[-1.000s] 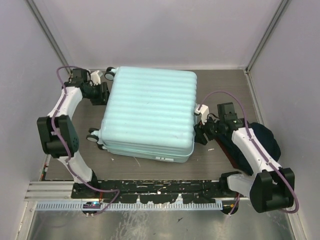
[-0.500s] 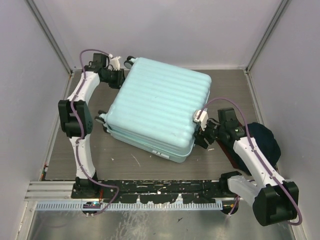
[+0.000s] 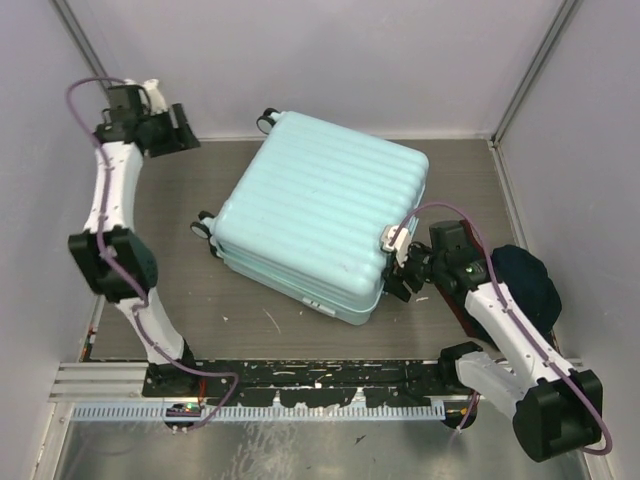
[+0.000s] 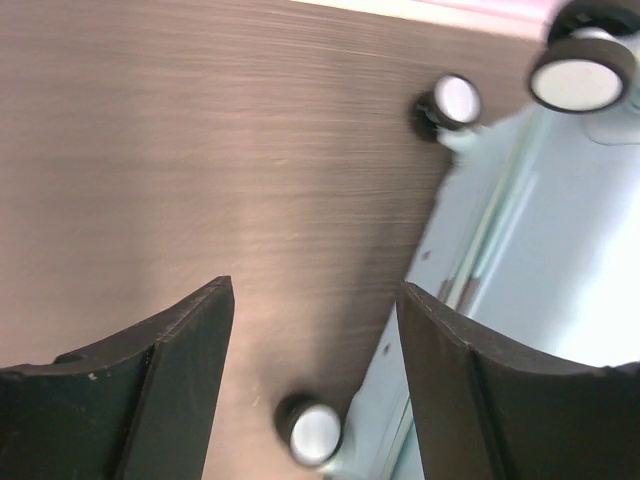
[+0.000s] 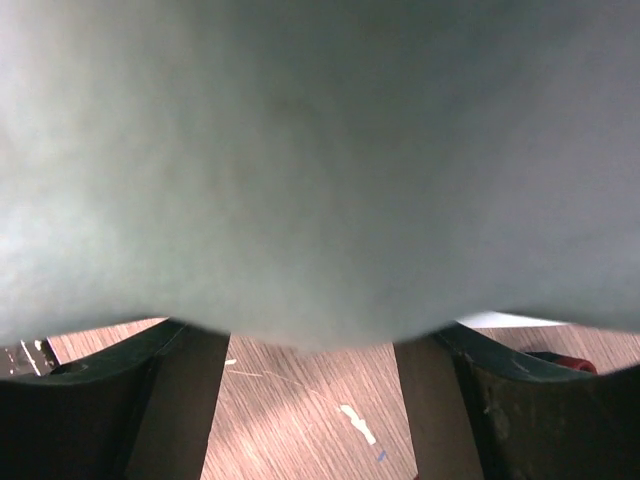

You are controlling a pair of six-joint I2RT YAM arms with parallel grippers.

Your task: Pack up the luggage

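Left tool (image 4: 315,290): smooth black fingers spread, nothing between them, held over the brown wood-grain surface (image 3: 200,290) at its back-left corner. Right tool (image 3: 400,268): fingers spread, against the near-right corner of the luggage (image 3: 320,215). The luggage is a closed, ribbed, mint hard shell lying flat mid-surface, its round dark wheels (image 4: 458,98) pointing left.

The left arm (image 3: 108,195) stretches up toward the far left corner, wrist turned inward; the left jaws stand spread with nothing between them. The right arm (image 3: 503,315) reaches forward and inward, and the right jaws stand apart too.
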